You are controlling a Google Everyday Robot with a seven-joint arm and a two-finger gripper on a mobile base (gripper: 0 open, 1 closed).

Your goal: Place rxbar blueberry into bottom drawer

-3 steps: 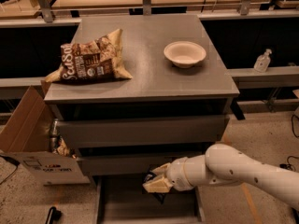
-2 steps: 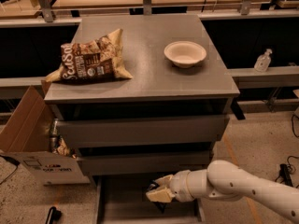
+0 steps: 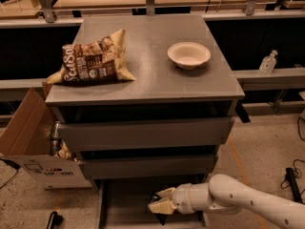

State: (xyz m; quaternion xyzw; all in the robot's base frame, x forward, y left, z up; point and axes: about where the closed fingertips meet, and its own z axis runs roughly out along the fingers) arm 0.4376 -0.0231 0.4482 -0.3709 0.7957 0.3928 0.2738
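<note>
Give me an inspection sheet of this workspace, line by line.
Surface: grey metal cabinet top, carrying two items.
Job's things: small dark-wrapped snack bar, held over the open bottom drawer, the lowest grey tray; the two drawers above are shut.
Clutter: brown crinkled chip bag top left; cream round bowl top right; open cardboard box left of the cabinet.
Grippers: cream two-finger gripper, low over the drawer's middle, shut on the bar.
Cables: black cable on the floor, right.
Surroundings: clear plastic bottle on the right ledge.
</note>
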